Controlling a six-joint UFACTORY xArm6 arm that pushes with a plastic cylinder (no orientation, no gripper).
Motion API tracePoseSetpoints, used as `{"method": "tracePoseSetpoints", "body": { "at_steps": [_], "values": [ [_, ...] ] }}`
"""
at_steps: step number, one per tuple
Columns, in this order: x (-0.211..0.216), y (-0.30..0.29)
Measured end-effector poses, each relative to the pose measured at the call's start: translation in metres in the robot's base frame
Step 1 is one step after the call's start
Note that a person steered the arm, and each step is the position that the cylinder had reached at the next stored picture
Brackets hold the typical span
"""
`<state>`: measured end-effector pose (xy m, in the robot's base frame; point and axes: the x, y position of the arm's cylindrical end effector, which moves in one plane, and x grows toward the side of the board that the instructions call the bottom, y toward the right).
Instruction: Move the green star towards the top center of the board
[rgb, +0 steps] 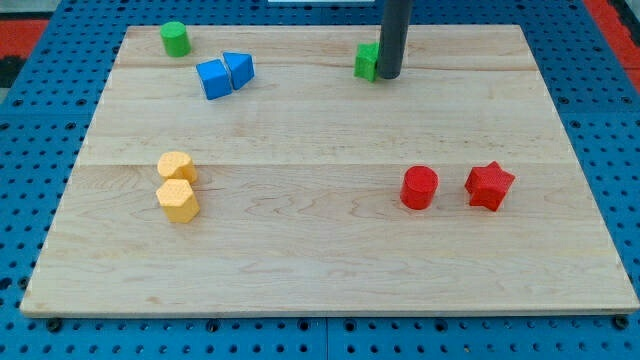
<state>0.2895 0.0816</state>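
Note:
The green star (366, 61) sits near the view's top, just right of the board's centre line, partly hidden by my rod. My tip (388, 76) touches the board right against the star's right side. A green cylinder (175, 38) stands at the view's top left.
A blue cube (213, 78) and a blue triangular block (240, 68) touch each other at upper left. Two yellow blocks (177, 187) sit together at middle left. A red cylinder (419, 187) and a red star (489, 185) sit at middle right. The wooden board (320, 270) ends at blue pegboard.

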Motion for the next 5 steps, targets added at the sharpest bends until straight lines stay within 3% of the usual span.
{"method": "tracePoseSetpoints", "body": {
  "at_steps": [5],
  "values": [
    [-0.022,-0.007]
  ]
}}
